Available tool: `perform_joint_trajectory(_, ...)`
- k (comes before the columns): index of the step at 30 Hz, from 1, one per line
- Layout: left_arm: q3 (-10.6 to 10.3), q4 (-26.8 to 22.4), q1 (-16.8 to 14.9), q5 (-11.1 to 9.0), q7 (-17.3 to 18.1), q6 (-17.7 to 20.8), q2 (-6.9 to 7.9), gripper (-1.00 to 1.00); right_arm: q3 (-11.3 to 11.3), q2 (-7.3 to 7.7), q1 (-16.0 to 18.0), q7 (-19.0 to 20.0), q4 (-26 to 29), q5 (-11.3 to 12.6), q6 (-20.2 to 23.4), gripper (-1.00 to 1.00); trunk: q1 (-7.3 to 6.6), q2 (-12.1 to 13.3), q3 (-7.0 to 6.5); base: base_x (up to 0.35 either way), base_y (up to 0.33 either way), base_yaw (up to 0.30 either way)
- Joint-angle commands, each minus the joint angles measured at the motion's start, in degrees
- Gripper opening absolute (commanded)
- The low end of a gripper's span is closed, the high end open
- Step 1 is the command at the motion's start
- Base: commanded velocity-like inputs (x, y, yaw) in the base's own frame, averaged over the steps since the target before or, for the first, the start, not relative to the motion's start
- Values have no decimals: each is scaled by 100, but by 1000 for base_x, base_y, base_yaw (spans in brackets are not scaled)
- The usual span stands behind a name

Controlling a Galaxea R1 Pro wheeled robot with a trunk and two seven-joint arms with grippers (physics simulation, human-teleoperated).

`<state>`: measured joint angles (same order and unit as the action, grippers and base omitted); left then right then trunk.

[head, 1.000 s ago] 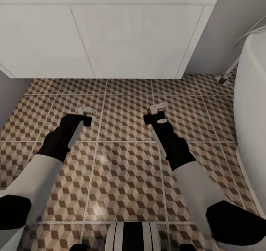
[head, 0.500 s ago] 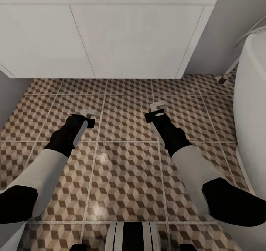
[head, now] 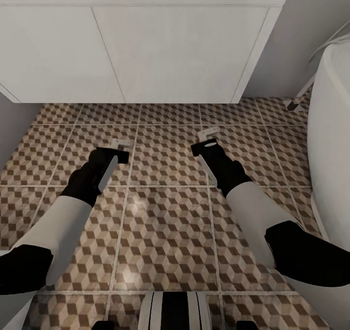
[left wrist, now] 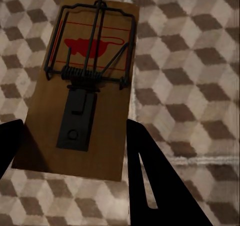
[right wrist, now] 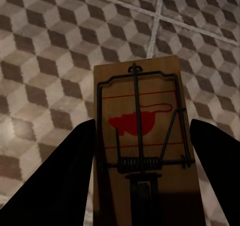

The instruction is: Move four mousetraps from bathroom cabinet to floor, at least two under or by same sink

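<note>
I am at the placing step: my left gripper [left wrist: 75, 151] and right gripper [right wrist: 142, 171] each clamp a mousetrap [left wrist: 82, 81] [right wrist: 145, 136] low above the bathroom floor [head: 165, 223], so next I lower and release them.

We carry two arms, each with a white forearm shell, a black elbow section and a black wrist casing. Left gripper [head: 120, 145] and right gripper [head: 207, 136]: black fingers on black mounts. Between the arms sits our black-and-white striped trunk [head: 175, 310].
</note>
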<state>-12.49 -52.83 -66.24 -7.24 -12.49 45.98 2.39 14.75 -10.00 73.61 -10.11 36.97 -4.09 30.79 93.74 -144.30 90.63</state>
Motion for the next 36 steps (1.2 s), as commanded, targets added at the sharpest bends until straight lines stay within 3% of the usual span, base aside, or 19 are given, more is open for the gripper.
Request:
perform_joint_trajectory(1,-29,-96,-3,-40,32,25,9,-100,16,0,3,-2,4,-36,-6,-100,-1,-1,4,0,0,0)
perform_joint_trajectory(8,-53,-466,-3,-26,439,40,48,-100,19,0,4,13,3,-31,-367,-100,-1,-1,4,0,0,0)
perform_joint_trajectory(24,-60,-596,-3,-6,475,51,60,-100,28,0,4,13,86,-38,-433,-100,-1,-1,4,0,0,0)
perform_joint_trajectory(36,-60,-755,-3,-5,476,67,60,-100,28,0,4,-8,178,-40,-434,-100,30,-17,278,0,0,0)
